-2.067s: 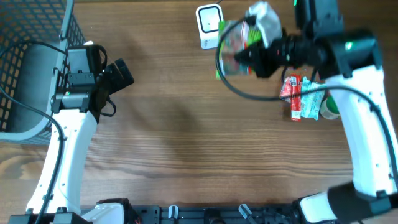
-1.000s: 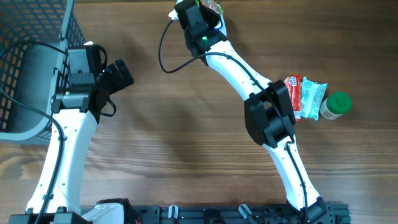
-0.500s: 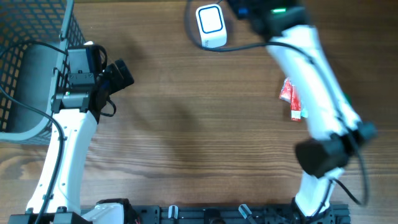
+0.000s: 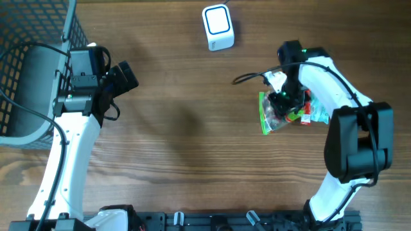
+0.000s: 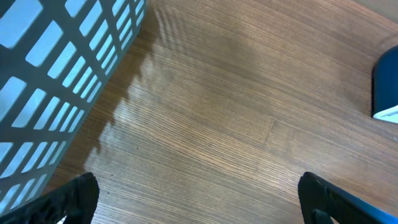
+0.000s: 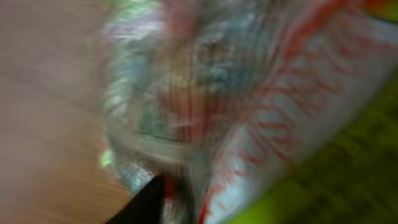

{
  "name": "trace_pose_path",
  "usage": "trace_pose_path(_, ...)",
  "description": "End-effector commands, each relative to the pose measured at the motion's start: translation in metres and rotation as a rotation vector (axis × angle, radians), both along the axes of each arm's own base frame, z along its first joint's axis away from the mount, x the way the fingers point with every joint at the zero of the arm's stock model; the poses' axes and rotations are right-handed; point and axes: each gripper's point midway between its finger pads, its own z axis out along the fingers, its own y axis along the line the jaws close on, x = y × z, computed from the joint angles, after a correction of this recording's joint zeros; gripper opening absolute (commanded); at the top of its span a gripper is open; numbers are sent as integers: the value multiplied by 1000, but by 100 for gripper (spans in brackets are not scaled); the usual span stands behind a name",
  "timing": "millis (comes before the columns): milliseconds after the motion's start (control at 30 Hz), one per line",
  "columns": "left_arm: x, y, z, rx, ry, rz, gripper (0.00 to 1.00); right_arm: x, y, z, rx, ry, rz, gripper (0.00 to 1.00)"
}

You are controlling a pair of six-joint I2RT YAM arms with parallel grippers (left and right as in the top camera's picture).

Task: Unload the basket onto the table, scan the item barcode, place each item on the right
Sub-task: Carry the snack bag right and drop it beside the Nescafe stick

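The snack bag (image 4: 271,117) is at the right of the counter (image 4: 192,128), beneath the right end effector (image 4: 284,101), whose grip the blur hides. The left end effector (image 5: 199,202) hangs wide open, empty. A loose hold could drop the bag short of the far scanner (image 4: 218,27), barcode hidden.

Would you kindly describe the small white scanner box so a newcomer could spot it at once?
On the brown wooden table, look along the far edge, right of the dark wire basket. The small white scanner box stands alone there, the only thing with a blue-rimmed face.
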Motion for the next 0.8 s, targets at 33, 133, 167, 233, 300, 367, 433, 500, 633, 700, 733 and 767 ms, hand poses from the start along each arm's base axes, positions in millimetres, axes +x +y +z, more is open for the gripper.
trace_pose_path(33, 1, 4, 3, 10, -5, 9, 100, 43, -19, 22, -121, -187, -70, 99)
trace_pose_path(133, 1, 4, 3, 10, -5, 9, 100, 79, -13, 58, -94, -318, -160, 99)
trace_pose_path(167, 1, 4, 3, 10, -5, 9, 100, 89, -6, 68, -54, -353, -212, 100)
trace_pose_path(233, 1, 4, 3, 10, -5, 9, 100, 95, 21, 82, 108, -351, -296, 100)
trace_pose_path(300, 1, 4, 3, 10, -5, 9, 100, 101, 27, 81, 147, -365, -302, 100)
trace_pose_path(367, 1, 4, 3, 10, -5, 9, 100, 115, 29, 85, 165, -424, -299, 100)
trace_pose_path(433, 1, 4, 3, 10, -5, 9, 100, 134, 32, 92, 189, -502, -295, 100)
trace_pose_path(500, 1, 4, 3, 10, -5, 9, 100, 145, 34, 98, 205, -552, -294, 100)
trace_pose_path(633, 1, 4, 3, 10, -5, 9, 100, 156, 35, 104, 220, -600, -291, 100)
trace_pose_path(700, 1, 4, 3, 10, -5, 9, 100, 156, 36, 96, 216, -587, -290, 100)
trace_pose_path(733, 1, 4, 3, 10, -5, 9, 100, 154, 40, 99, 220, -590, -281, 100)
trace_pose_path(767, 1, 4, 3, 10, -5, 9, 100, 152, 47, 110, 231, -609, -266, 100)
